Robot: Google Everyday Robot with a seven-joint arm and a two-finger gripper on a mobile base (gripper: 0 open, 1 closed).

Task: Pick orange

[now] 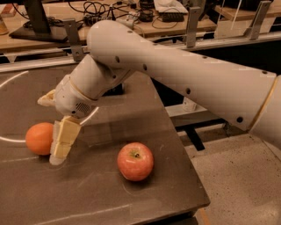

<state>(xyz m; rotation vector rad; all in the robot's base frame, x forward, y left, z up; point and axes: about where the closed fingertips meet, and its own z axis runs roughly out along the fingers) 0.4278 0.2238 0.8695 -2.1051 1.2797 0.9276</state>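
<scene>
we find the orange [38, 138] on the table [131, 197], at 9 o'clock from the gripper [60, 147] and just beside it. the gripper is spread almost fully open.

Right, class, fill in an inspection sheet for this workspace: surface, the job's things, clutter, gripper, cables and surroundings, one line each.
Surface: dark table with a white curved line marked across it.
Job's things: orange resting on the table, toward the picture's left, not lifted.
Clutter: one red apple, stem dimple up, apart from the orange.
Grippers: gripper down at the table, right beside the orange on the side facing the apple.
Cables: black cables lying on the bench behind.
Surroundings: wooden bench behind the table, speckled floor to the picture's right.
</scene>
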